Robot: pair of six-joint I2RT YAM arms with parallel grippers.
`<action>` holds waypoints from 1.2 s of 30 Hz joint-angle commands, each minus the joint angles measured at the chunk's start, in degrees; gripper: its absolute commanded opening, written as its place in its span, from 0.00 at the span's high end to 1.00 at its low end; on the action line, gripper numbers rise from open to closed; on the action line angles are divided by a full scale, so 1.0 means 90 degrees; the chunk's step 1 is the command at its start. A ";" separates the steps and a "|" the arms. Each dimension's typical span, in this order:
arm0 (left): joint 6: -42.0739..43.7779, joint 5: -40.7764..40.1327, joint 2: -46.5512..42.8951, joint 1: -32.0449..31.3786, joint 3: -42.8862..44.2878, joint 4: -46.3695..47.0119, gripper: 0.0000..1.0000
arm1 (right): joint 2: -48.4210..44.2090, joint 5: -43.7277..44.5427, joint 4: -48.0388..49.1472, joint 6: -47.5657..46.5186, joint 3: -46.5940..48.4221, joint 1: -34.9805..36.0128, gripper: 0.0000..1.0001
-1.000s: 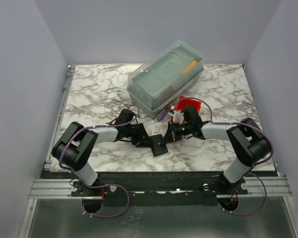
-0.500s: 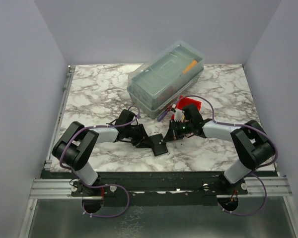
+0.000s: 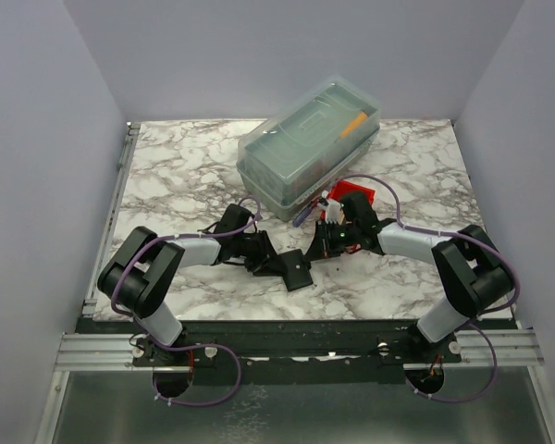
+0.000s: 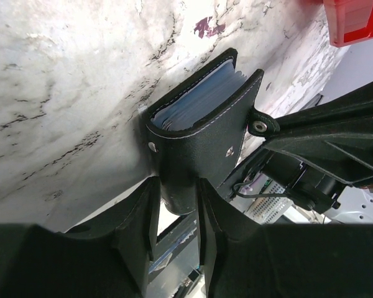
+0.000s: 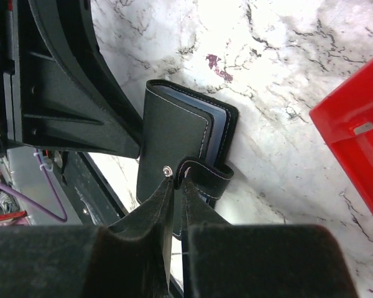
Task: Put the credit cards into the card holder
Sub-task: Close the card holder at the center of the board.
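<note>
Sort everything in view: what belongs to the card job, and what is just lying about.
Job: black stitched folding card holder; pale blue cards or sleeves inside it; left gripper and right gripper, both gripping it.
Lying about: red plastic bin; clear lidded plastic box; slim bluish pen.

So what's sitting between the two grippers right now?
The black card holder, as the top view shows. The left gripper clamps one end and the right gripper pinches its strap.
</note>
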 commanded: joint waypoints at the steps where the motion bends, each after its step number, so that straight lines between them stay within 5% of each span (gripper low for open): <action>1: -0.0036 0.0110 0.0082 -0.0021 0.0034 0.0179 0.65 | -0.0172 -0.0212 0.0402 0.0273 -0.0174 0.0002 0.89; 9: -0.0194 0.0351 0.0324 -0.0051 -0.0020 0.0456 0.59 | -0.0354 -0.0182 0.0237 0.0054 -0.0125 0.0006 0.99; 22: 0.0155 0.0091 0.0561 -0.0047 0.0400 0.0198 0.59 | -0.0281 0.0066 -0.0628 -0.0511 0.0228 0.0091 1.00; 29: 0.0242 0.0050 0.0491 -0.0046 0.0380 0.0128 0.59 | -0.0287 0.0308 -0.0634 -0.0376 0.0302 0.0106 0.78; 36: 0.0259 0.0026 0.0442 -0.0050 0.0311 0.0119 0.59 | -0.0214 0.0493 -0.0826 -0.0466 0.0442 0.0109 0.74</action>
